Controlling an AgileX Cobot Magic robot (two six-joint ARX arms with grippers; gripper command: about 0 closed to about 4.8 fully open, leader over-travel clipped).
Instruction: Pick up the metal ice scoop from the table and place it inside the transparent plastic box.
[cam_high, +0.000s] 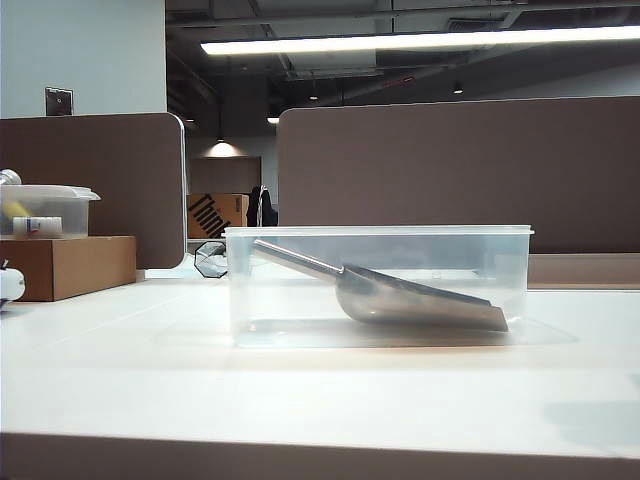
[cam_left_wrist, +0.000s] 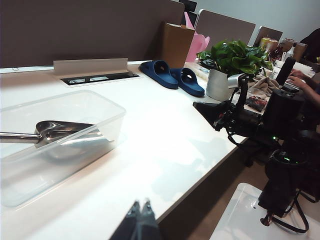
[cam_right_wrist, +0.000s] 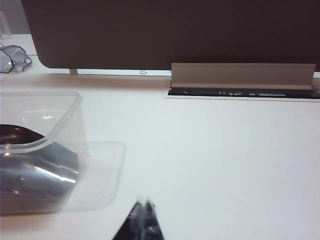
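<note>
Both grippers, left (cam_left_wrist: 140, 209) and right (cam_right_wrist: 144, 207), are pinched together, empty, over bare table (cam_high: 300, 400). Ahead of each, well apart, the metal ice scoop (cam_high: 400, 295) lies inside the transparent plastic box (cam_high: 380, 232).

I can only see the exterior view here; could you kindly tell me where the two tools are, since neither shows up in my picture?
Observer: The left tool is shut and empty, hanging above the front edge of the table, clear of the transparent plastic box.
Operator: Thank you. And the right one?
Observer: The right tool is also shut and empty, above bare tabletop beside the end of the box that holds the bowl of the metal ice scoop.
Operator: Is anything else on the table past that end of the box?
Observer: Yes, the left wrist view shows a pair of blue slippers and a potted plant further along.
</note>
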